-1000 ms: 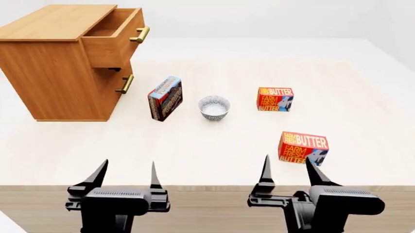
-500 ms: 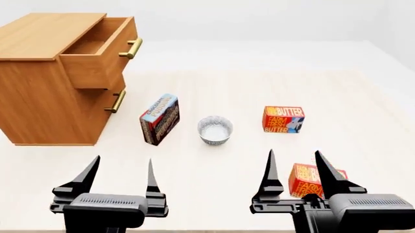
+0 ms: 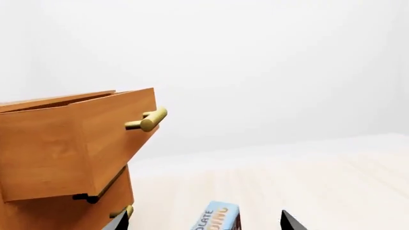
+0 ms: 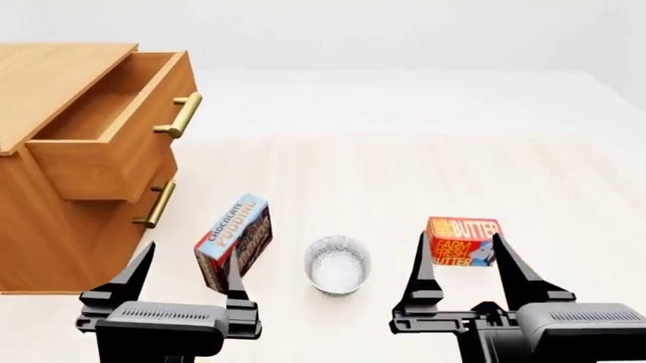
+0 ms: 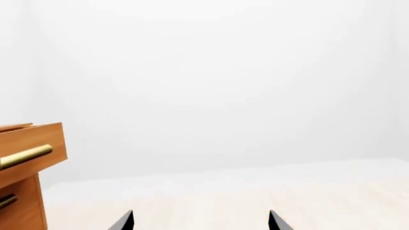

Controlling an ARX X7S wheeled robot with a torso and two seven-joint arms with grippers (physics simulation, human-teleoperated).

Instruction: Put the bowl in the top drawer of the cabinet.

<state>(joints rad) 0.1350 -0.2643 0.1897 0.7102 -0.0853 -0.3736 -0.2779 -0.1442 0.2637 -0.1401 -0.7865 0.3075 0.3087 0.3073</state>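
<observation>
Pale wood tabletop (image 4: 424,174) fills the head view, with white walls beyond. Nearest, at the near edge, the left gripper (image 4: 187,268) and right gripper (image 4: 458,261) hover level above the surface, each with its fingers spread wide and nothing between them. Just past them, between the two grippers, the bowl (image 4: 337,264) sits upright: small, round, white with fine blue-grey speckling, apparently empty. A chocolate pudding box (image 4: 233,240) stands just beside it toward the cabinet (image 4: 41,234); a butter box (image 4: 464,241) lies on its other side. Farther, at the left edge, the top drawer (image 4: 101,128) stands pulled open. A clean grasp likely means descending over one rim wall, clear of the pudding box.
</observation>
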